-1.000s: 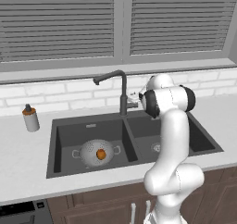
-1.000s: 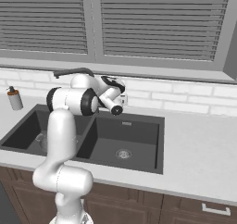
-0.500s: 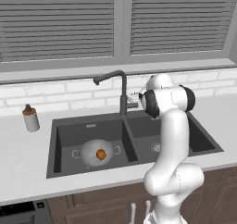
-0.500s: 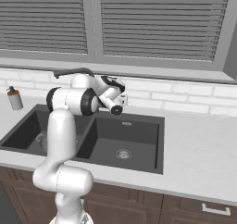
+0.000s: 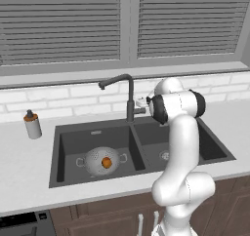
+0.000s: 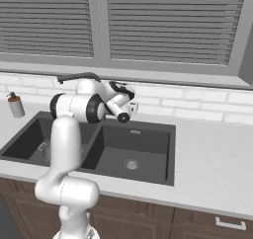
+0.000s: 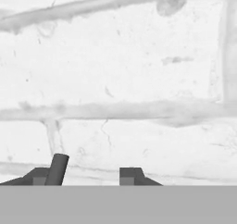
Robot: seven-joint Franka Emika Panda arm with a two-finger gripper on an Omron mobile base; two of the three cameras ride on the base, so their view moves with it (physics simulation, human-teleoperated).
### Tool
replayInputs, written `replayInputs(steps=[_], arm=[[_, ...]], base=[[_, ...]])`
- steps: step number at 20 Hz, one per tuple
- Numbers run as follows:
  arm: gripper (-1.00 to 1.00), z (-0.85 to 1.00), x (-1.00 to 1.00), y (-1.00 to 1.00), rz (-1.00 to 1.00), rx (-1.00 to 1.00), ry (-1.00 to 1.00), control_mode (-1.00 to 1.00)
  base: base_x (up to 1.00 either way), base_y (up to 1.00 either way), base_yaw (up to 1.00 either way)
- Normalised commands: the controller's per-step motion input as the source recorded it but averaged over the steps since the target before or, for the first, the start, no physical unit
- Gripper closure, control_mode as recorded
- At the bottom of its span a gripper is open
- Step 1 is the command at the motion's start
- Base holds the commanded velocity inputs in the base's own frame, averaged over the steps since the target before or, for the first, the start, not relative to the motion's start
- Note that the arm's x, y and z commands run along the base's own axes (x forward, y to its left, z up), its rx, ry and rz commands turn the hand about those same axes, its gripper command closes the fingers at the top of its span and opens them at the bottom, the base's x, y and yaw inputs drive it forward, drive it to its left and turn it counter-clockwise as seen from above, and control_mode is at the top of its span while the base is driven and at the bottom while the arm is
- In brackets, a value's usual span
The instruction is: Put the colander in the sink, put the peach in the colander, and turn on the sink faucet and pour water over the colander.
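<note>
White brick wall (image 7: 139,70) faces the claw (image 7: 88,176), whose jaws stand partly apart with the sink faucet's (image 5: 128,96) small dark lever (image 7: 57,169) against one fingertip, not clamped. Below the claw and off to its side, the peach (image 5: 105,162) sits in the colander (image 5: 101,160) in the sink (image 5: 73,145).

My own arm is hiding part of the sink's (image 5: 73,179) right basin; my pincer (image 5: 142,103) is showing too small to read.
</note>
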Motion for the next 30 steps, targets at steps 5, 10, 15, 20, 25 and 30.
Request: replayInputs(steps=[5,10,15,20,25,30], arm=[[1.00,-0.31,0.00,-0.72,-0.06,0.00,0.00,-1.00],[1.00,-0.30,0.00,-0.78,-0.04,0.00,0.00,-1.00],[1.00,-0.27,0.00,-0.89,-0.01,0.00,0.00,-1.00],[1.00,-0.28,0.00,-0.97,0.00,0.00,0.01,-1.00],[1.00,-0.28,0.00,-0.96,0.00,0.00,0.04,-1.00],[1.00,-0.32,0.00,-0.85,0.00,0.00,0.06,-1.00]], base=[[0.00,0.00,0.00],[0.00,0.00,0.00],[0.00,0.00,0.00],[0.00,0.00,0.00],[0.00,0.00,0.00],[0.00,0.00,0.00]])
